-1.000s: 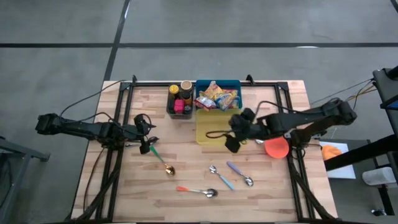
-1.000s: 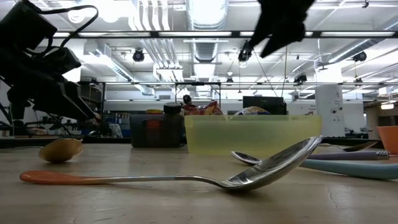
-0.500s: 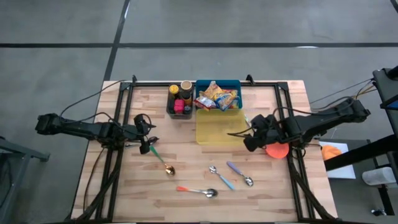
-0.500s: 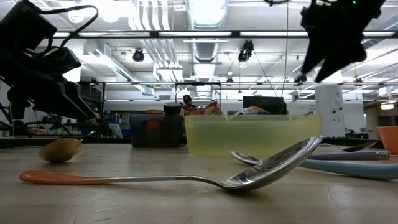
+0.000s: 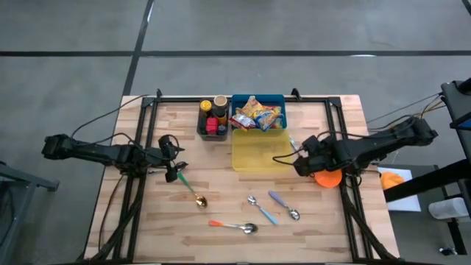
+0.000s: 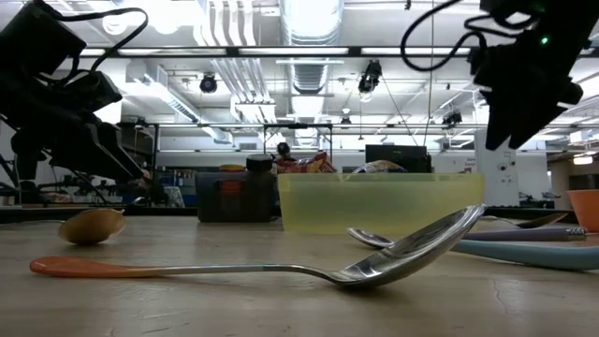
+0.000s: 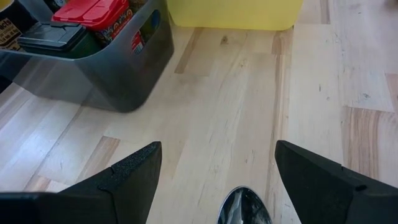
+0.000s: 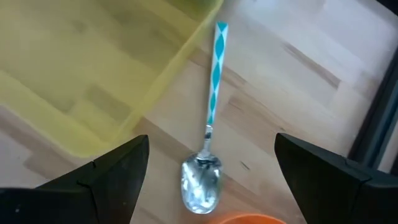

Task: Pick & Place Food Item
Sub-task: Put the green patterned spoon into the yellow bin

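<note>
Left arm stretched low along table's left side, left gripper (image 5: 171, 163) fingers spread (nothing between them). Right arm reaching in from right edge, right gripper (image 5: 303, 163) angled steeply down, fingers wide apart, empty.

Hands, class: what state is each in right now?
Left hand: open, holding nothing.
Right hand: open, holding nothing.
</note>
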